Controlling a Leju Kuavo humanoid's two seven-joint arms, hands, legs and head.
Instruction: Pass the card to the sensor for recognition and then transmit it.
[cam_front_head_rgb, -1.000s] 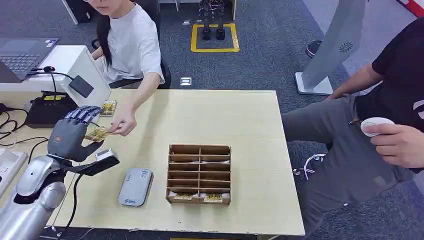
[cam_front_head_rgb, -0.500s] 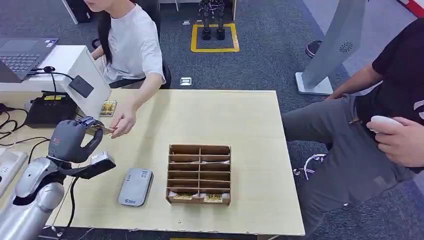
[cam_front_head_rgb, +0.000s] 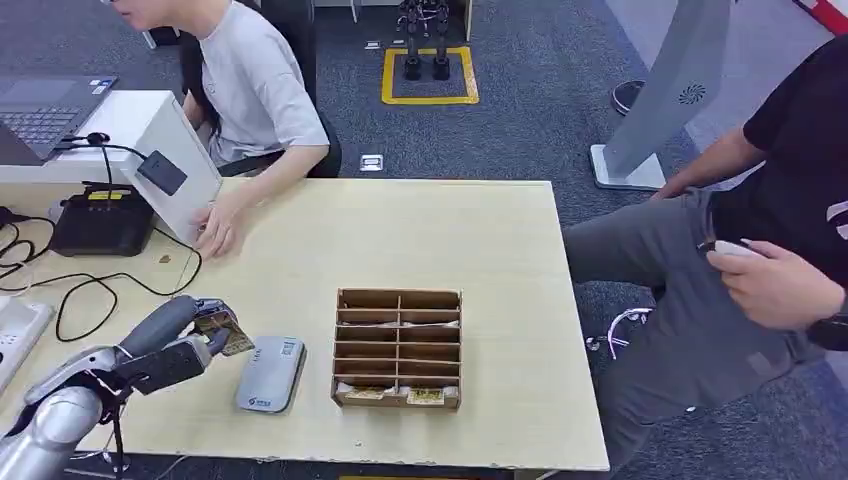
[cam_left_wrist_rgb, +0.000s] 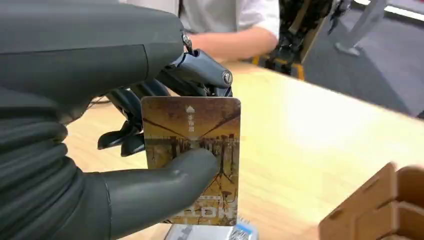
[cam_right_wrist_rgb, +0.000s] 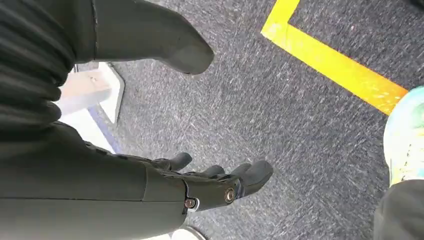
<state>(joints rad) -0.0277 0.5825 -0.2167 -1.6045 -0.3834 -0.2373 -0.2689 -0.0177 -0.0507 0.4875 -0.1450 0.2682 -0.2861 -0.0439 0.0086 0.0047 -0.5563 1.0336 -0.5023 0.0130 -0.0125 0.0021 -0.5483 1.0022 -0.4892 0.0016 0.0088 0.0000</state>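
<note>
The left hand (cam_front_head_rgb: 190, 340) pinches the card (cam_left_wrist_rgb: 192, 155) between thumb and fingers just beside the grey sensor (cam_front_head_rgb: 271, 373) on the table (cam_front_head_rgb: 500, 300), so scanning and passing it on look still to do, while the right hand (cam_right_wrist_rgb: 220, 182) hangs empty, fingers apart.

Silver arm, dark grey robot hands

We see a polished silver left arm (cam_front_head_rgb: 60, 415) ending in a dark grey left robot hand (cam_front_head_rgb: 185, 345). Up close we find a ribbed grey cover (cam_left_wrist_rgb: 35, 165), a thick smooth thumb (cam_left_wrist_rgb: 165, 180), darker fingers (cam_left_wrist_rgb: 200, 70) with small silver screws; the right robot hand (cam_right_wrist_rgb: 200, 187) matches.
</note>
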